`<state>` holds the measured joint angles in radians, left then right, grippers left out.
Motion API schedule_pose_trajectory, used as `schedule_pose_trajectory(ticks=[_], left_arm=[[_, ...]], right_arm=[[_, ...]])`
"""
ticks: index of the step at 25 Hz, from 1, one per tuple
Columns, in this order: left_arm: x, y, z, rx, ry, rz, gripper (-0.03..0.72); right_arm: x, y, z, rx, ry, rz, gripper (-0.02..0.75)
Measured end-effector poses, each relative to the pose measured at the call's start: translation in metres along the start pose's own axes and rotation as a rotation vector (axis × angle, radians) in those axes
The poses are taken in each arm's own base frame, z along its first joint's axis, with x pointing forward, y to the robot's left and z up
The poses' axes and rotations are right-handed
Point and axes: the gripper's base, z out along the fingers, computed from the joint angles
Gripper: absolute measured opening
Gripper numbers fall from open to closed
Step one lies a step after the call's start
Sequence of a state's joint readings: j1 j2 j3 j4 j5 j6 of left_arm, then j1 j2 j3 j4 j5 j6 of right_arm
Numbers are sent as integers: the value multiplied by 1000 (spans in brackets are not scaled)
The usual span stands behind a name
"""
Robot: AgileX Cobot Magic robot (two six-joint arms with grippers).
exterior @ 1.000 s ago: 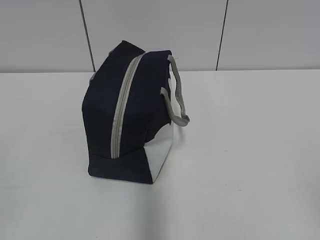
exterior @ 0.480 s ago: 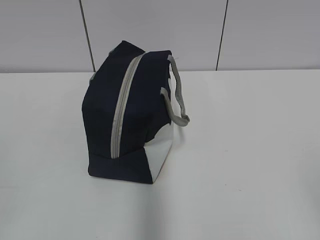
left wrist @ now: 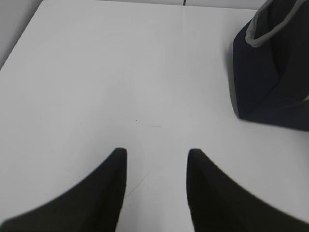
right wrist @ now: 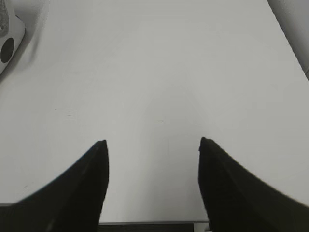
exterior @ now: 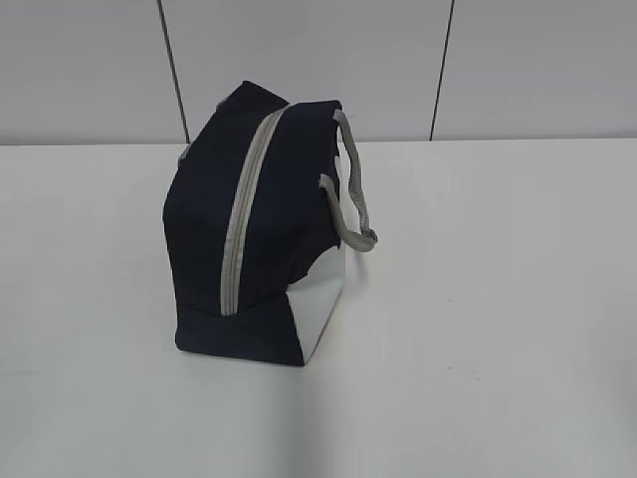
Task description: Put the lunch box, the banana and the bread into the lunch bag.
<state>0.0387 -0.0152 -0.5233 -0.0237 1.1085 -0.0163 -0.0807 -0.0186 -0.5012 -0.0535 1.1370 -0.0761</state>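
Both of my claws hang parted over bare white table and neither has hold of anything. On my left claw (left wrist: pixel 157 152) the two dark fingers (left wrist: pixel 104 193) stand a moderate way apart, tips clear of each other, with only table (left wrist: pixel 120 82) showing between them. My right claw (right wrist: pixel 153 143) is spread wider, its fingers (right wrist: pixel 227 188) well apart and nothing between them but the same white surface; the near edge of the table runs just below its tips.

Out from my left claw, ahead and to its right, stands the lunch bag (left wrist: pixel 270 72), navy-blue, near but not touching me. From here I see a dark corner of it resting on the table, with a loop of grey strap handle (left wrist: pixel 263 34) hanging down its upper side.

Ahead of my right claw the table lies open, and far off to its left, at the corner of my sight, sits a white rounded object (right wrist: pixel 9 38) with a dark round hole; I cannot tell what it is.

From the exterior view the lunch bag (exterior: pixel 199 229) stands upright, left of the middle of the table (exterior: pixel 498 299), its grey zipper (exterior: pixel 239 229) running down the dark face and closed along its visible length, a white side panel (exterior: pixel 318 299) low on its right, and a grey handle (exterior: pixel 350 204) drooping over that side. Neither of my claws shows in that view. The lunch box, banana and bread show in none of my views.
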Motion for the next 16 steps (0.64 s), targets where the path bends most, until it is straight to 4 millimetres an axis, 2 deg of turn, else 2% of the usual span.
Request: schedule_pose_trajectory(ticks=[16], left_arm=[[0,0,0,0,0,0,308]], right_arm=[[0,0,0,0,0,0,438]])
